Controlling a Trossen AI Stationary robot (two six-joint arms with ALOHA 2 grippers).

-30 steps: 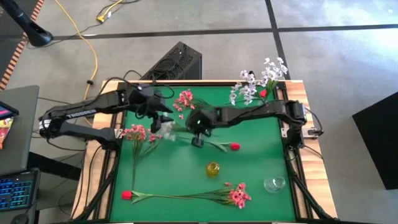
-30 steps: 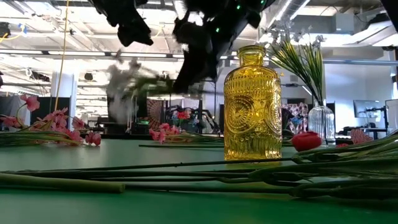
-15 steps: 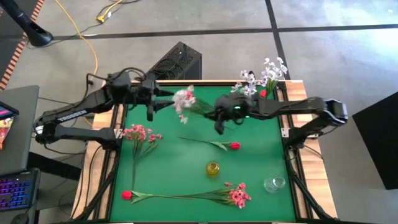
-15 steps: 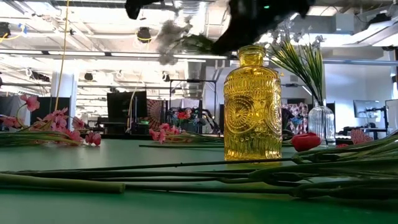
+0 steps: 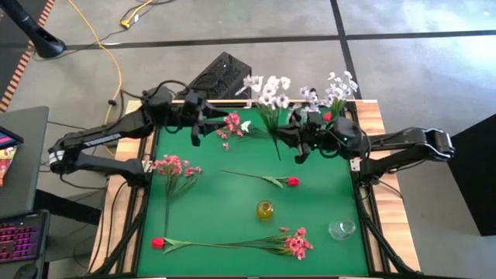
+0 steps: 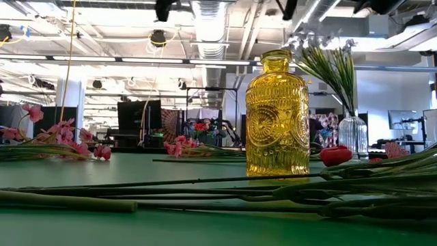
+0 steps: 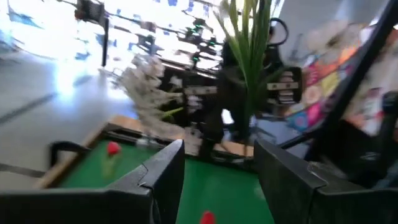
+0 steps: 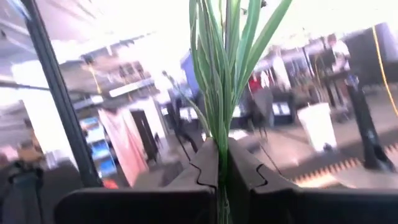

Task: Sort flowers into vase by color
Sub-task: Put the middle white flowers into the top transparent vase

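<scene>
**White spray lifted toward the far-right vase**

Green table (image 5: 232,209): right gripper (image 5: 298,139) pinches the white spray (image 5: 267,91) by its stem, blossoms leaning far-left. White bunch (image 5: 333,89) stands just right of it. Left gripper (image 5: 203,124) waits far left, fingers spread.

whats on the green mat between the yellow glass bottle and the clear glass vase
Pink blossoms: in the high view they lie on the green mat roughly between the yellow glass bottle and the clear glass vase.
</scene>
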